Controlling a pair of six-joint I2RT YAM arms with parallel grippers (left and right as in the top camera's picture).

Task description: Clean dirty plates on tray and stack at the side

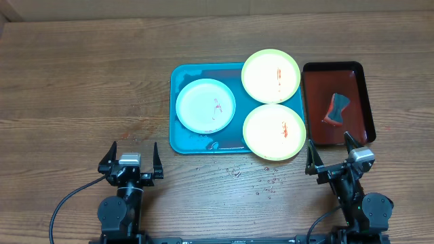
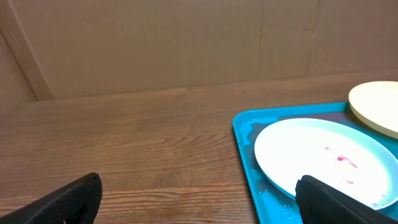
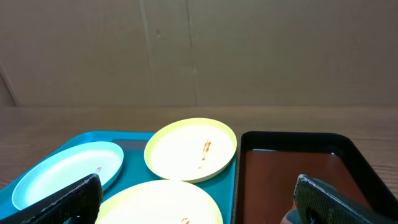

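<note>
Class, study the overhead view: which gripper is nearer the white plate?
Left. The left gripper sits on the near side of the white plate, slightly to its left; the right gripper is farther off to the right, beyond the near yellow-green plate.

Lab-like test bench: wooden table walled by cardboard.

So on my overhead feed there's a brown wood-grain table filling pretty much the whole view. Sitting flat on it, a bit right of centre, is a big teal-blue rectangular plastic tray with rounded corners and a raised rim. Just beside it on the right is a smaller dark red rectangular tray with a black rim. I can't tell if the two touch. On the bare wood in front of the teal one I see a scatter of small specks.
</note>
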